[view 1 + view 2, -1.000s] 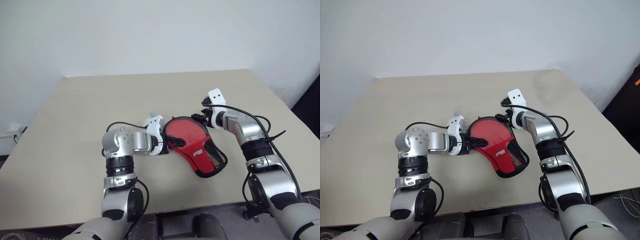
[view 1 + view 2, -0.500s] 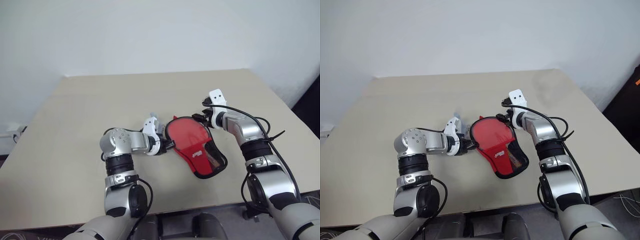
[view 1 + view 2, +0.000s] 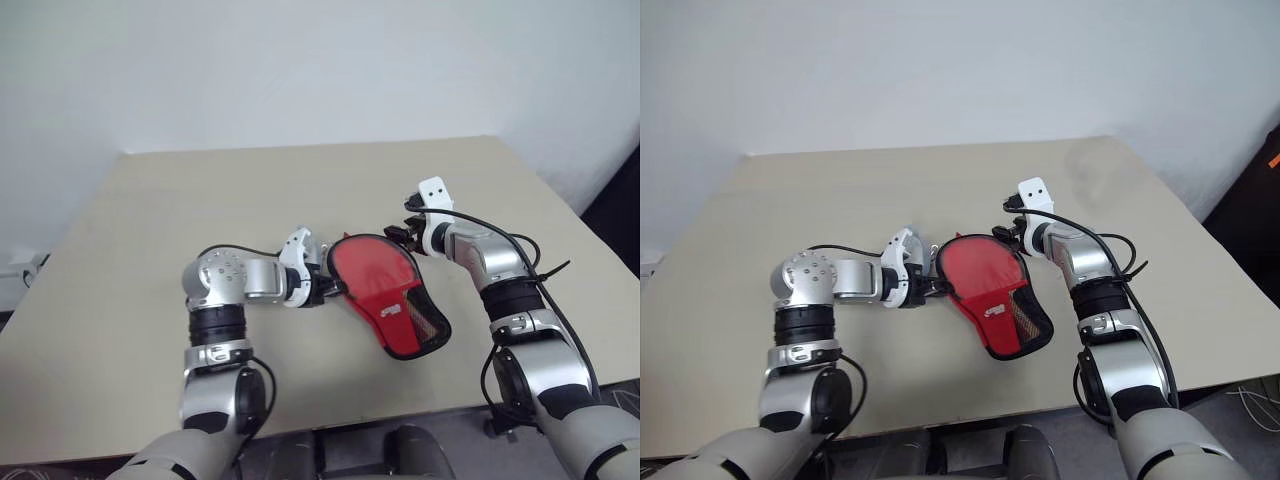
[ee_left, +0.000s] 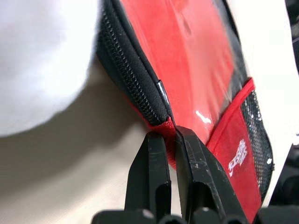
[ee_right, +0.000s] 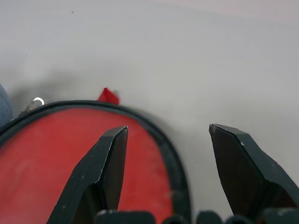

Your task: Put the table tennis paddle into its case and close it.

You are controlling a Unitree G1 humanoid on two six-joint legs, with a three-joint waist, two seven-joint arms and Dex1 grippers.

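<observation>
The case (image 3: 392, 300) lies flat on the table, clear side up, red mesh panel toward the near right. The red face of the table tennis paddle (image 3: 372, 266) shows through the clear plastic; its handle is hidden. My left gripper (image 4: 169, 135) is shut on a small red tab at the case's zip edge (image 4: 135, 88), on the case's left side (image 3: 335, 289). My right gripper (image 5: 168, 133) stands open just over the far round rim of the case (image 5: 70, 154), at the case's far right (image 3: 397, 233); nothing is between its fingers.
The beige table (image 3: 150, 220) stretches wide to the left and behind the case, up to a white wall. Its right edge runs close past my right arm, with a dark gap (image 3: 618, 210) beyond it.
My left gripper has shut on the red tab at the case's edge, and the left elbow has swung out to the left. The right gripper has stayed where it was.
</observation>
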